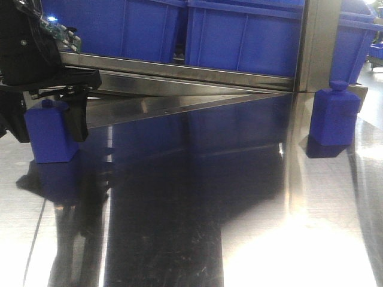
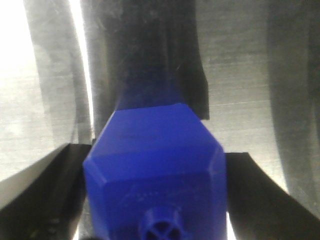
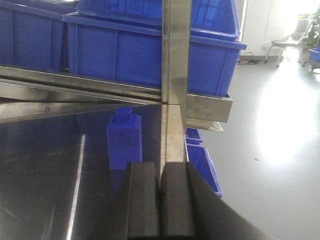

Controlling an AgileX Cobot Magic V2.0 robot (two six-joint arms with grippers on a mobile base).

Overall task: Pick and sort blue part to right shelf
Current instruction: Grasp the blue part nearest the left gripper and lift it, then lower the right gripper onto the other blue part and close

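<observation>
At the left, the matte-blue bottle-shaped plastic block [image 1: 49, 140] stands on the polished steel table [image 1: 179, 227], clamped by the black left gripper [image 2: 155, 155]. If lifted carelessly, the stainless-steel shelf rail [image 1: 179, 69] just behind could be struck. Both finger contacts are shown by the left wrist view. Rightward, a second blue block [image 1: 335, 116] is seen; the right gripper [image 3: 160, 172] is closed, empty.
</observation>
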